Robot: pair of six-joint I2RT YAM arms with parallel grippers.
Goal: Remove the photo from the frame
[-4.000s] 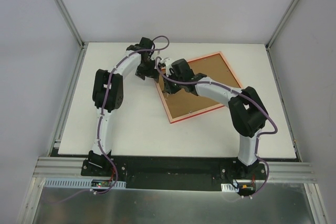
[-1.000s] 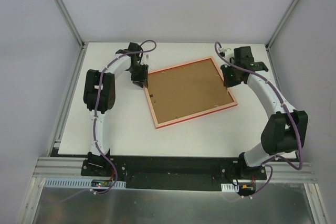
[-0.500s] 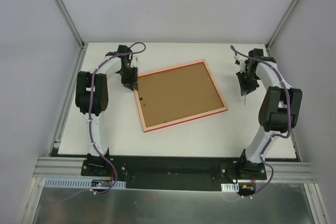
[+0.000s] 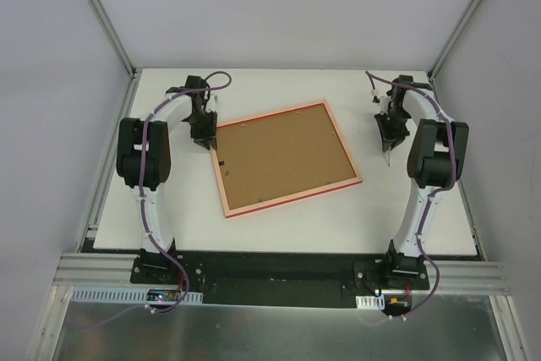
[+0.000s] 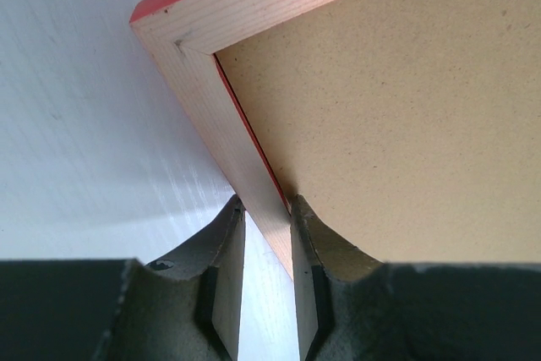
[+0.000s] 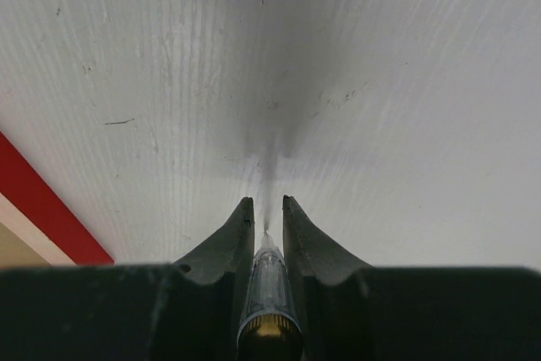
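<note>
One frame (image 4: 292,197) lies back-up mid-table (image 4: 279,234), holding one brown backing board (image 4: 283,158). Of the two grippers, the left gripper (image 5: 266,209) pinches the frame's left rail near its upper-left corner. The right gripper (image 6: 267,205), well apart at the right, is closed on one thin clear tool (image 6: 269,281). Only the wrist views show these grips closely.

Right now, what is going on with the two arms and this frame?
The frame lies face down on the white table, its brown backing board in place. The left jaws are closed on its left rail near the far corner. The right jaws hold a thin clear tool aimed at bare table, right of the frame and apart from it. No photo shows yet.
</note>
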